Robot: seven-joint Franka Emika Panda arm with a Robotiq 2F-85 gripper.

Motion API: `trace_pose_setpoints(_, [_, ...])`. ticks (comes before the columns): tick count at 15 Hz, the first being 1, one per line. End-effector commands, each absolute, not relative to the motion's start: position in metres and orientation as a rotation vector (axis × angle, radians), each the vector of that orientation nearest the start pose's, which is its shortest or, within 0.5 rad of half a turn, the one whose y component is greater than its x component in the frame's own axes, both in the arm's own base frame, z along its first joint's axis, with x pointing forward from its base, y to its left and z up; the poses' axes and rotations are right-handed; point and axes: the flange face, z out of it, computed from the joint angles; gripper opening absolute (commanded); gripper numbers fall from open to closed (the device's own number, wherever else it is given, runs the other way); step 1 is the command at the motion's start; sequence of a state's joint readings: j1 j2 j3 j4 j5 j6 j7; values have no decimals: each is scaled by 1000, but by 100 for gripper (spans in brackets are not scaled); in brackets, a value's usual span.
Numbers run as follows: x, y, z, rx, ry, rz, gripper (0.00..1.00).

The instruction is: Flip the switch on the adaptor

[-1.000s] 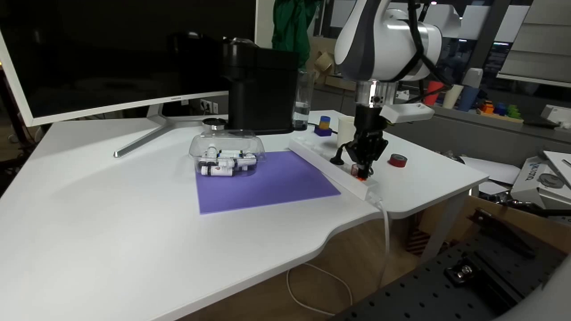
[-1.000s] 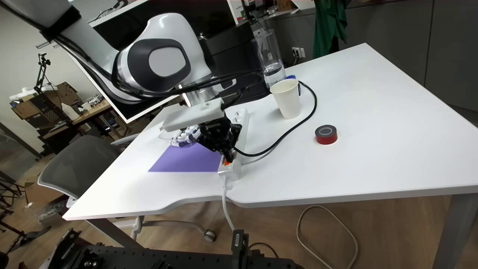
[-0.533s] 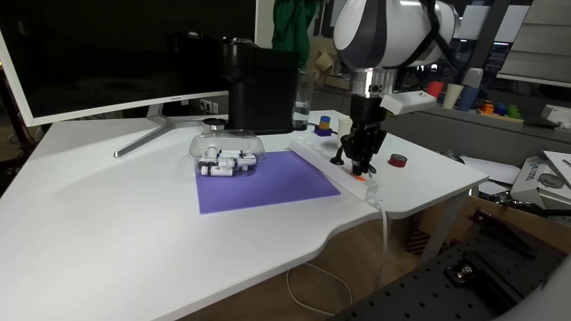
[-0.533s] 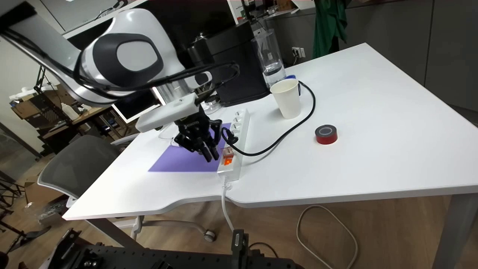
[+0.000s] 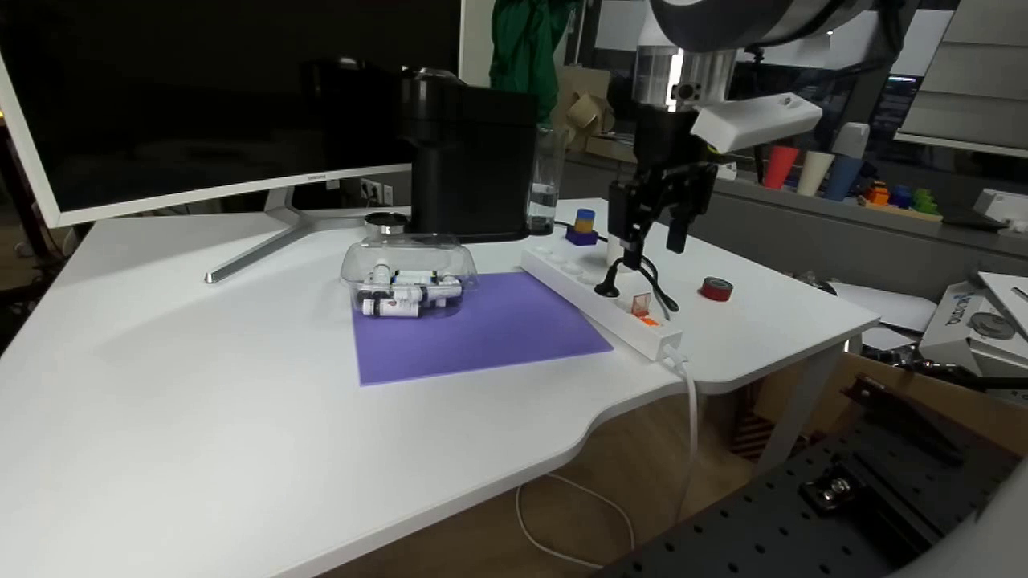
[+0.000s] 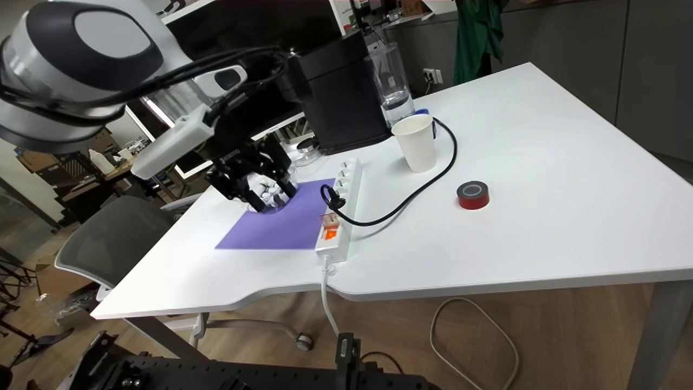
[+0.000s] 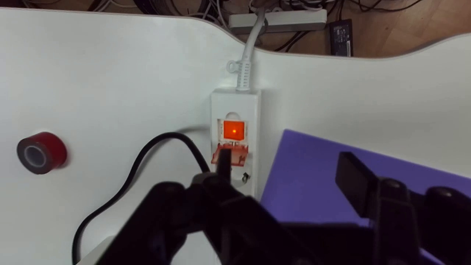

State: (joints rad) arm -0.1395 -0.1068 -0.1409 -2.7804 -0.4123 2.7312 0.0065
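The adaptor, a long white strip, lies on the table beside a purple sheet. Set into its near end is the orange switch, with a bright glowing dot at its middle in the wrist view. A translucent reddish flap stands raised beside the switch. Farther along the strip sits a black plug with its looped cable. My gripper hangs above the table, clear of the strip, its fingers spread wide with nothing between them. One finger covers part of the flap in the wrist view.
The purple sheet carries a clear box of white tubes. A paper cup stands behind the strip and a red tape roll lies to its side. A black machine and the monitor stand at the back.
My gripper was down at the switch with its fingers together. It has since risen and moved away from the strip, and its fingers have spread apart. The adaptor lies where it was.
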Motion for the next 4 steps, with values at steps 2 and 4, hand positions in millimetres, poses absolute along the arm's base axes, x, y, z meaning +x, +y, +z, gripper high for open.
trace_pose_setpoints(2, [385, -77, 291, -3364, -38, -236, 100])
trace_pose_setpoints(4, [386, -73, 300, -3373, 15, -272, 100])
